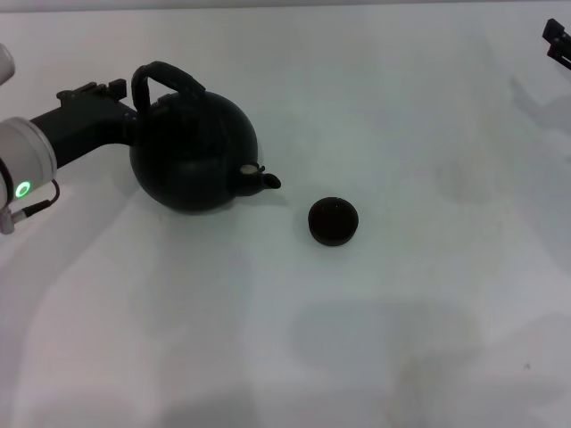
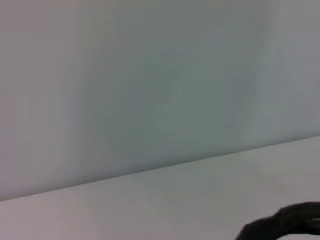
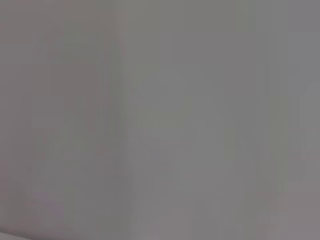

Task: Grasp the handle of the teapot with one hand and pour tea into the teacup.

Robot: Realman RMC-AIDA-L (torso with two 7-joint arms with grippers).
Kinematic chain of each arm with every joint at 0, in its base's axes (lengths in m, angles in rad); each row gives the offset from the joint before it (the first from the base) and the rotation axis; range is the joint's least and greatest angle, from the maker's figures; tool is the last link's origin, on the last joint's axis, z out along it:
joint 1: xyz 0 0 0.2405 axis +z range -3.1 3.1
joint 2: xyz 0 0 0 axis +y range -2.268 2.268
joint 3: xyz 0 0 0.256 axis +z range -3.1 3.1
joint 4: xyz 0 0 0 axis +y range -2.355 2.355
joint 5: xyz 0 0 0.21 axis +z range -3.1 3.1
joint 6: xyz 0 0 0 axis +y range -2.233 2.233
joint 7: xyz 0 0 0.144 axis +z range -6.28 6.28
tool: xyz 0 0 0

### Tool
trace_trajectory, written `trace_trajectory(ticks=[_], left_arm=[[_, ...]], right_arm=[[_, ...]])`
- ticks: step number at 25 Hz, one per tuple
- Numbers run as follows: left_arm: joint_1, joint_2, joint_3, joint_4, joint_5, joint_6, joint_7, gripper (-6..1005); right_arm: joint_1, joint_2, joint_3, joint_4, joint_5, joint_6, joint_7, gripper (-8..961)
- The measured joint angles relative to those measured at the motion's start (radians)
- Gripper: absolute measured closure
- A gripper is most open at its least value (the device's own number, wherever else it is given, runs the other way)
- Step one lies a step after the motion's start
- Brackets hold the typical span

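The matte black teapot (image 1: 192,160) is at the left of the white table in the head view, standing upright. Its lid faces up and its short spout (image 1: 268,181) points at the teacup (image 1: 333,221). The spout stops short of the cup, a small gap to the cup's left. The arched handle (image 1: 169,76) rises at the pot's upper left. My left gripper (image 1: 132,111) comes in from the left and is opening at the handle's left end. A dark curved bit of the teapot (image 2: 287,225) shows in the left wrist view. My right gripper (image 1: 558,40) is parked at the far right edge.
The white table (image 1: 401,339) stretches to the right of and in front of the cup. The left arm's grey link with a green light (image 1: 22,165) sits at the left edge. The right wrist view shows only a plain grey surface.
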Motion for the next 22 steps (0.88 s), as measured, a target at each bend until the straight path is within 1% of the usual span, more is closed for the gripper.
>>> trace_trajectory(ticks=[2,5,11,15,18,20,22], left_arm=[[0.013,-0.001,0.002,0.003,-0.030,0.010,0.041,390],[0.040,-0.001,0.007,0.019,-0.064,0.022,0.098,168],[0.119,-0.002,0.004,0.067,-0.119,0.028,0.197,137],[0.162,-0.002,-0.010,0.083,-0.190,0.027,0.272,116],[0.210,-0.003,-0.016,0.089,-0.314,0.032,0.424,111],[0.253,-0.003,-0.021,0.079,-0.458,0.059,0.603,111],[0.286,-0.004,-0.031,0.030,-0.629,0.122,0.809,111]], right_arm=[[-0.002,0.000,0.001,0.000,0.000,0.000,0.000,83],[-0.006,-0.001,0.003,0.000,0.000,0.000,0.000,83],[-0.009,-0.004,0.003,0.000,0.000,0.001,0.000,84],[-0.017,-0.012,0.003,-0.001,0.000,0.004,0.008,84],[-0.030,-0.021,0.005,-0.003,0.000,0.005,0.022,84],[-0.034,-0.023,0.006,-0.008,-0.001,0.005,0.024,84],[-0.036,-0.024,0.005,-0.014,-0.003,0.006,0.020,84]])
